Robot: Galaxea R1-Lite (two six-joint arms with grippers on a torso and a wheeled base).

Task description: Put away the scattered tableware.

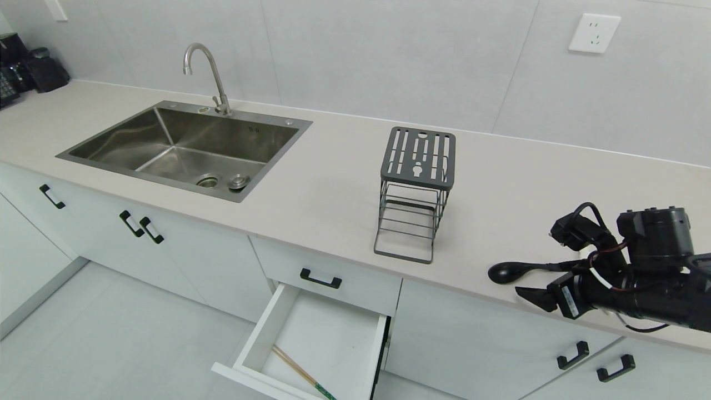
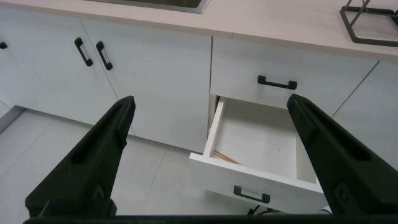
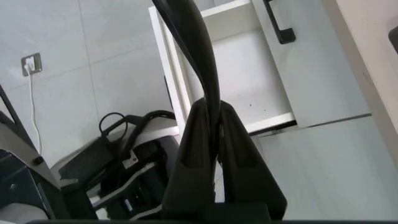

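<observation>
My right gripper hovers at the counter's front edge on the right, shut on the handle of a black spoon whose bowl points left. In the right wrist view the spoon's handle runs out from between the shut fingers, above the open drawer. This white drawer stands pulled out below the counter, with a pair of chopsticks lying inside. My left gripper is open and holds nothing; it faces the drawer and the chopsticks from some way off.
A dark wire rack stands on the beige counter, left of the spoon. A steel sink with a faucet lies at the far left. Closed cabinet doors and drawers with black handles line the front.
</observation>
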